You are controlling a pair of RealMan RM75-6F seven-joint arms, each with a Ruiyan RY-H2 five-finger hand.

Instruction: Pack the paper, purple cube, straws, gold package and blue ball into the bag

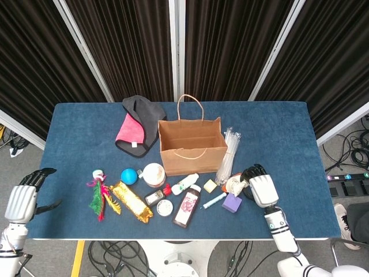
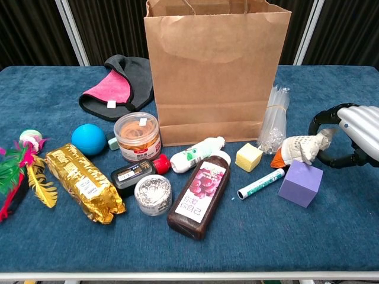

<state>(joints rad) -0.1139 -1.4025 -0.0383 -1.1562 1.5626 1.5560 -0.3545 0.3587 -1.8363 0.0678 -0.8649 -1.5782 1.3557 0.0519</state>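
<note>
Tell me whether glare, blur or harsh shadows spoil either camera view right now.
Head view: even light, sharp, soft shadows. Chest view: sharp, mild sheen on the gold package and straws; the right hand is cut off by the frame edge.

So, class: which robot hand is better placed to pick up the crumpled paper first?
The right robot hand: its fingers curve right beside the crumpled paper, while the left robot hand hangs off the table's left edge.
</note>
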